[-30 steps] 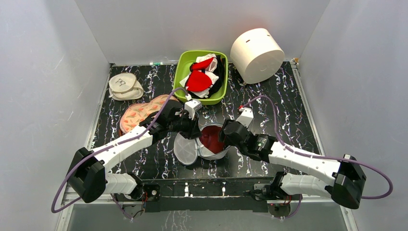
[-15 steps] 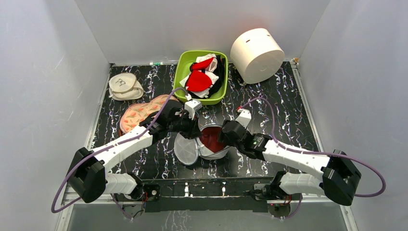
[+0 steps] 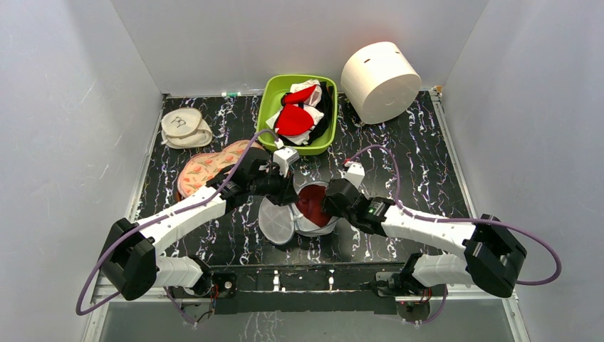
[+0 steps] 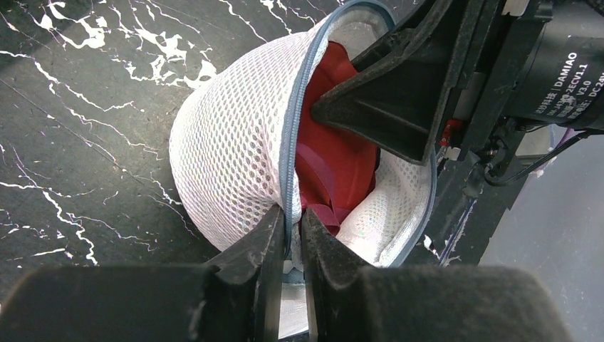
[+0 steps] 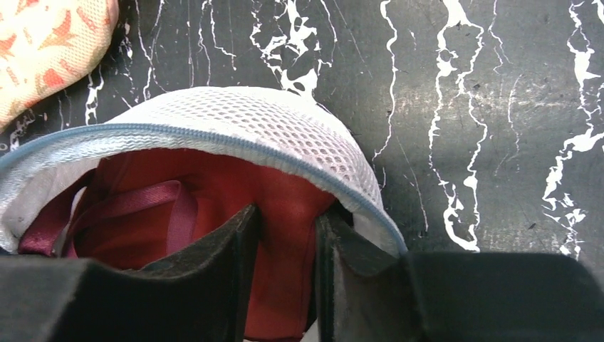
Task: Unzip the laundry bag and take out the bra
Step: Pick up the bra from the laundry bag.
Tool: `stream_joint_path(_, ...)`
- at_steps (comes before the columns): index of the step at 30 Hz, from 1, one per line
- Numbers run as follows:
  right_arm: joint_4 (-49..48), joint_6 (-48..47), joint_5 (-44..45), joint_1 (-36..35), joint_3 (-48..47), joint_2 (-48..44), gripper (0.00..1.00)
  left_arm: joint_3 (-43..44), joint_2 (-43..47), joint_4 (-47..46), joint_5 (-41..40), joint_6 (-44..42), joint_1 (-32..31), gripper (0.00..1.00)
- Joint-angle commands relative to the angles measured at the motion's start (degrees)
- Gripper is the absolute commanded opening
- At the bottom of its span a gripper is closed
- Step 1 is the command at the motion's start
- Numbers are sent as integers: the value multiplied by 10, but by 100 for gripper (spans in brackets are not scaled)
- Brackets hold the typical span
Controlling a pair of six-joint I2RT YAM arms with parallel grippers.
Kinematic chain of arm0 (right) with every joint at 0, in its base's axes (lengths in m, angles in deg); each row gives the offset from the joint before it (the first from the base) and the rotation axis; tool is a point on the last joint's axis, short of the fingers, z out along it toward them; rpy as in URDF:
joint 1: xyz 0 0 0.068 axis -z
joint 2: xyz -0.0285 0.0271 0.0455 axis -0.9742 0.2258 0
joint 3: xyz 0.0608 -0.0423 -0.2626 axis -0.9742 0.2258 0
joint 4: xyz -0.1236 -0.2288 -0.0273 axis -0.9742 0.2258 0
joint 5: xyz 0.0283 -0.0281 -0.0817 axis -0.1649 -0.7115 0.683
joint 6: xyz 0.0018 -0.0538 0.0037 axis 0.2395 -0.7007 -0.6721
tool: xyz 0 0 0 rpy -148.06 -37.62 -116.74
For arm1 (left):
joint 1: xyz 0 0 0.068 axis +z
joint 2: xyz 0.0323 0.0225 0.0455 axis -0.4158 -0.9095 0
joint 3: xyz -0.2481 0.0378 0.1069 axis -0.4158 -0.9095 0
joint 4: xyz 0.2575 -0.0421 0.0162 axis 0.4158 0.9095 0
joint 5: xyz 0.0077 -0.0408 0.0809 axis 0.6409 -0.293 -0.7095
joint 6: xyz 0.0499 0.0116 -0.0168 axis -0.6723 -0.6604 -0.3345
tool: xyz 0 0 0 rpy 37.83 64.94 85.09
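Both grippers meet at the mouth of the laundry bag (image 4: pixel 235 142), which sits mid-table with its round lid (image 3: pixel 276 221) hanging open on the left. The left gripper (image 4: pixel 290 217) is clenched on the grey-blue zip rim (image 4: pixel 292 128). The right gripper (image 5: pixel 283 221) reaches inside, one jaw on each side of a fold of the bra (image 5: pixel 235 174), which lies wholly within the mesh. Whether the jaws pinch it yet I cannot tell.

A shallow bite would likely slip off the smooth cup. A strap snagging on the rim could drag the whole bag along, more so if the left hold gives. Catching mesh with the fabric would do the same.

A floral pouch (image 3: pixel 206 167) lies near the left arm. A green tub (image 3: pixel 269 107) of clothes, a white drum (image 3: pixel 379 78) and a cream pouch (image 3: pixel 184 127) stand farther back. Only the narrow mouth, crowded by both sets of fingers, hinders the way out.
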State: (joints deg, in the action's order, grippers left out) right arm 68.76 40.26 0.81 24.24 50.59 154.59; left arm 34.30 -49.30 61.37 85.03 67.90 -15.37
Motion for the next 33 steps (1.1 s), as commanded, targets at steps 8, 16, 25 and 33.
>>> stream_joint_path(8, -25, -29, -38, 2, -42, -61, 5, 16, 12, 6, -9, -4, -3, 12)
stream_joint_path(16, -2, -88, -131, 2, -69, -97, 0, 17, 19, 7, -15, -7, -3, 14)
stream_joint_path(25, 15, -109, -142, 2, -126, -181, 0, 17, 24, 9, -16, -7, -3, 20)
stream_joint_path(33, 65, -154, -74, 3, -223, -222, 0, 15, 35, 9, -20, -9, -3, 22)
